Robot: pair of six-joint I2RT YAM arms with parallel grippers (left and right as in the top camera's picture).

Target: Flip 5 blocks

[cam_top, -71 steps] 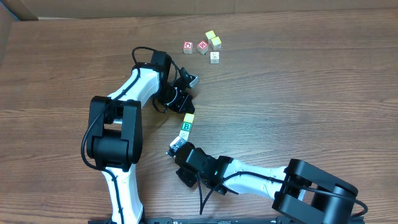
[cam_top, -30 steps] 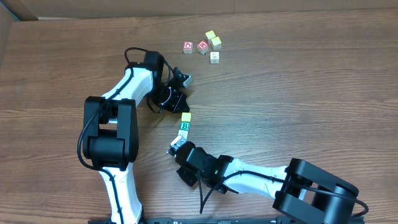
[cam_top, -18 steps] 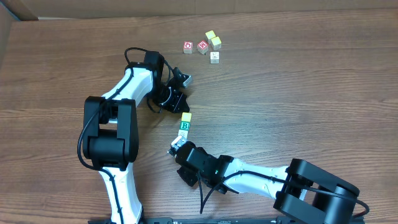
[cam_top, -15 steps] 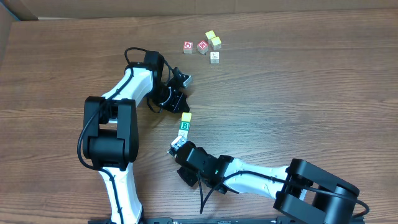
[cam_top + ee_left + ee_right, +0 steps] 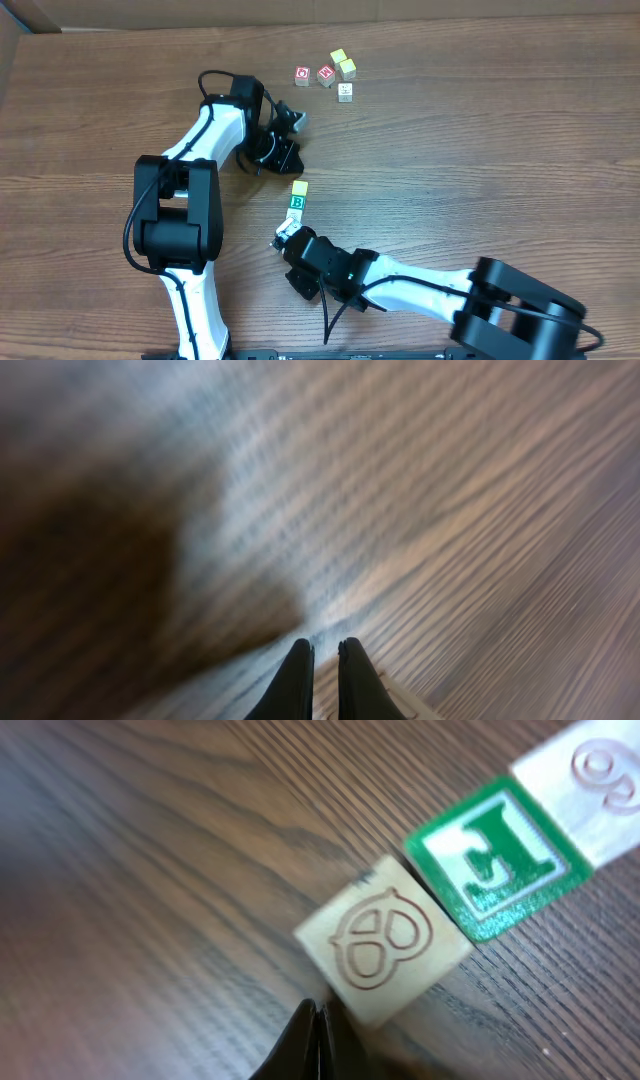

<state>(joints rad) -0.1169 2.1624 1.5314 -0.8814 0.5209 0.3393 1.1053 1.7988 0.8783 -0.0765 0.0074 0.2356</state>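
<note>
Three blocks lie in a row mid-table: a yellow-topped block (image 5: 299,187), a green-printed letter block (image 5: 296,204) (image 5: 497,857) and a pale block carved with a pretzel (image 5: 385,940). My right gripper (image 5: 280,240) (image 5: 317,1007) is shut, its tips touching the pretzel block's near edge. My left gripper (image 5: 297,118) (image 5: 322,645) is shut over bare wood. A pale block corner (image 5: 400,705) shows just beside its right finger, not between the jaws. More blocks sit at the back: a yellow one (image 5: 338,57), a pale one (image 5: 347,69) and a white one (image 5: 345,91).
Two red-printed cubes (image 5: 302,76) (image 5: 325,74) sit beside the back cluster. The wooden table (image 5: 480,170) stretches to the right. The left wrist view is blurred by motion.
My left gripper has drifted up and left, away from the row of three blocks. The right gripper has stayed at the pretzel block. The blocks have not moved.
</note>
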